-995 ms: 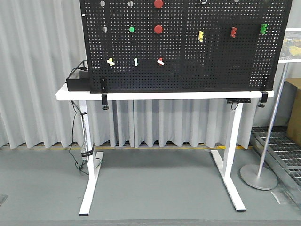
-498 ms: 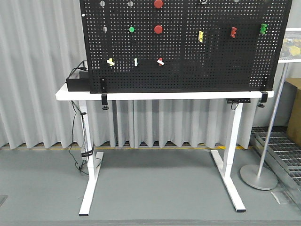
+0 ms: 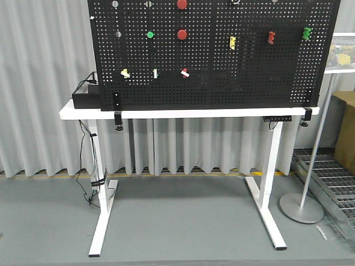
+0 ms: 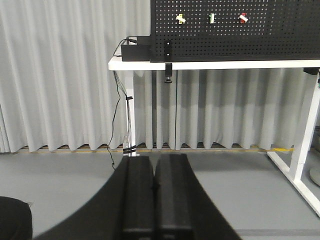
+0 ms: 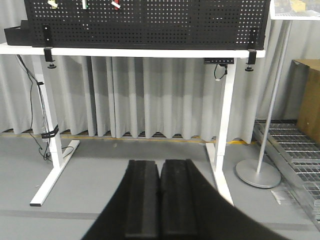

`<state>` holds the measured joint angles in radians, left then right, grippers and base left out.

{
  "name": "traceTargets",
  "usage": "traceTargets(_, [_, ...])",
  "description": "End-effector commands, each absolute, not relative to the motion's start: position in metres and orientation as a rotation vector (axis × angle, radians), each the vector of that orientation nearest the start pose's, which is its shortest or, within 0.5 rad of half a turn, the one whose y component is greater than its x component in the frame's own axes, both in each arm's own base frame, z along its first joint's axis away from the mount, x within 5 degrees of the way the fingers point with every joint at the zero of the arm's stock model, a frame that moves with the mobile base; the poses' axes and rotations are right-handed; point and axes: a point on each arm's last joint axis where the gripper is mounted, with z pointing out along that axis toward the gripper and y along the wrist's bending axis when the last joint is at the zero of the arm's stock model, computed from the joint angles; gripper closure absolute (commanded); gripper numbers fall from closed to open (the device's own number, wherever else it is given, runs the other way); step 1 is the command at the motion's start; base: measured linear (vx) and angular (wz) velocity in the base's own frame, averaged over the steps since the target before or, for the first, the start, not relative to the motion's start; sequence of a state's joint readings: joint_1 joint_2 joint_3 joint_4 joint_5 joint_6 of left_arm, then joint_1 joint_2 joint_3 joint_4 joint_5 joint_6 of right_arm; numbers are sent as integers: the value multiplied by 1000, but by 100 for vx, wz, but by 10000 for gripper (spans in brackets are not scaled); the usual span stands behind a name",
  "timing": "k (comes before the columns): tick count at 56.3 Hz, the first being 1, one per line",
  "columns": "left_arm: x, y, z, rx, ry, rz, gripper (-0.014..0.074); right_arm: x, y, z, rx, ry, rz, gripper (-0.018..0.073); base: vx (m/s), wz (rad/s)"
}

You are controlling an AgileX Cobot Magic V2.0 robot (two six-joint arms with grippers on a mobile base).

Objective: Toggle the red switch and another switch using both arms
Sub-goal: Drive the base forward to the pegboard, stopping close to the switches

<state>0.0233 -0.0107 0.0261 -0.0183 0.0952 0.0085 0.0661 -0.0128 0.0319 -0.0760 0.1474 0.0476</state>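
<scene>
Two arms show only as grippers, each seen from its own wrist camera. One grey curtain point(image 3: 44, 83) covers the back wall. One white table point(image 3: 188, 112) stands in front of it and carries one black pegboard point(image 3: 222, 83), upright and clamped at the table's front edge. The left gripper point(image 4: 153, 162) has its fingers pressed flat together with nothing between them, low and well short of the table. The right gripper point(image 5: 160, 165) is likewise closed on nothing. One floor stand point(image 3: 301, 208) is to the right of the table. One black box point(image 3: 85, 98) sits on the table's left end, beside the pegboard. The upper red button point(image 3: 182, 4) and lower red button point(image 3: 182, 34) are round, with one green button point(image 3: 150, 34) left of the lower one. The yellow bracket point(image 3: 233, 41), red bracket point(image 3: 271, 37) and green bracket point(image 3: 306, 34) form a row on the upper right. Three small toggles form a row low on the board's left part: yellow switch point(image 3: 125, 73), pale toggle point(image 3: 155, 72), red switch point(image 3: 184, 72). Both switches are well apart from either gripper.
</scene>
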Motion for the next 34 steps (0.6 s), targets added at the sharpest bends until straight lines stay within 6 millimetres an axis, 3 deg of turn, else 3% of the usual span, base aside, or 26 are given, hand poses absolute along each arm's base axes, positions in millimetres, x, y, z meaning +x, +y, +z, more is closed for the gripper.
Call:
traceTargets(1, [56,1,198,-29,1511,-3,594,56,3,196,-79,1558,17,566,5,-5])
traceTargets(34, [56,1,198,-29,1511,-3,594,56,3,196,-79,1558,17,566,8,8])
